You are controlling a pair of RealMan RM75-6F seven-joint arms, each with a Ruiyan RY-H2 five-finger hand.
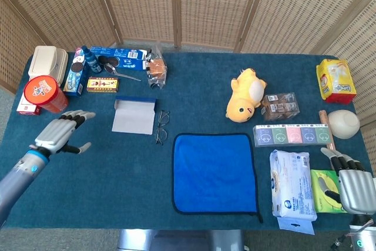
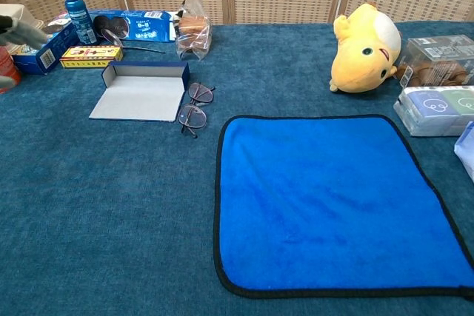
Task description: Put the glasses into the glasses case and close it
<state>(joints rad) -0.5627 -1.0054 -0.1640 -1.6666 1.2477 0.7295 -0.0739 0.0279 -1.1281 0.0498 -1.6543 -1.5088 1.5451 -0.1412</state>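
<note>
Blurred left hand (image 2: 16, 31) shows only partly at chest view's edge.

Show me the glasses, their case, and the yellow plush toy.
glasses (image 2: 194, 106): chest view, on a lens.
glasses case (image 2: 141, 98): chest view, open flap's pale lining.
yellow plush toy (image 1: 245, 93): head view, its body.
</note>
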